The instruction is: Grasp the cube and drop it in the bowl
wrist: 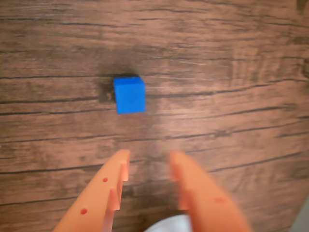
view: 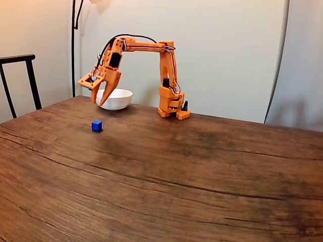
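You will find no legible text, label, brand mark, number or sign in the wrist view or the fixed view. The cube, the bowl, the orange arm and the wooden counter all present plain, unmarked surfaces.

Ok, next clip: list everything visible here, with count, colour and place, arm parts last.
cube: one, bright blue, on the table, in front of the bowl in the fixed view
bowl: one, white, at the far side of the table, behind the gripper
table: one, dark brown wood grain
chair: one, black, at the left edge
lamp pole: one, black, by the wall
arm: one, orange, base beside the bowl
gripper: one, orange, open, above the table, short of the cube
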